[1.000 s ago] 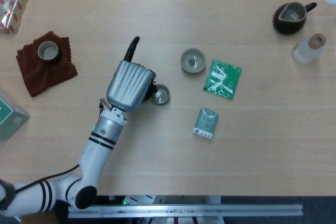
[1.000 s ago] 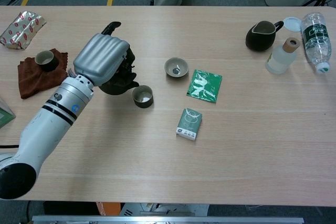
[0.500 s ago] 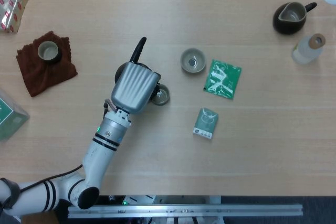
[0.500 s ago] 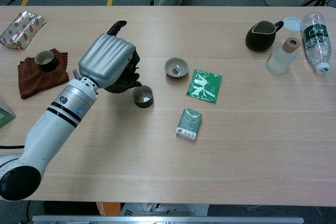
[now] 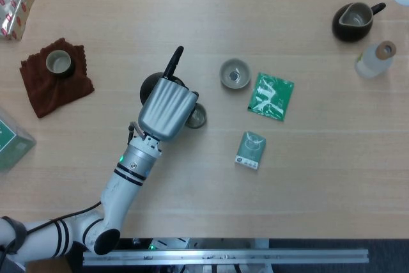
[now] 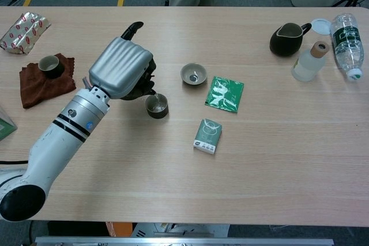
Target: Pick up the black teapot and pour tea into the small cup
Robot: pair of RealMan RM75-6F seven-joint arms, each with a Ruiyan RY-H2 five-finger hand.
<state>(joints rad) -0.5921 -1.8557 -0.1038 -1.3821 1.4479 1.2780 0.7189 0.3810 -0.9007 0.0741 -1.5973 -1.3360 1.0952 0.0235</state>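
Note:
My left hand point(image 5: 166, 107) point(image 6: 121, 69) grips the black teapot point(image 5: 152, 83) point(image 6: 142, 85), which is mostly hidden under the silver back of the hand. The pot's long black handle point(image 5: 173, 61) point(image 6: 131, 29) sticks out past the hand, away from me. The teapot is tilted toward the small cup point(image 5: 196, 116) point(image 6: 156, 106), which stands right beside the hand on its right side. In the chest view a thin pale stream runs from the pot down into the cup. My right hand is in neither view.
A second small bowl point(image 5: 234, 73) and a green packet point(image 5: 271, 96) lie to the right, with a small green box point(image 5: 250, 149) nearer me. A cup on a brown cloth point(image 5: 57, 63) sits far left. A dark pitcher point(image 5: 353, 21) and bottles point(image 6: 347, 37) are at the far right.
My left hand has shifted right toward the small cup and tipped the teapot further over it. The handle has swung to the right. Nothing else has moved.

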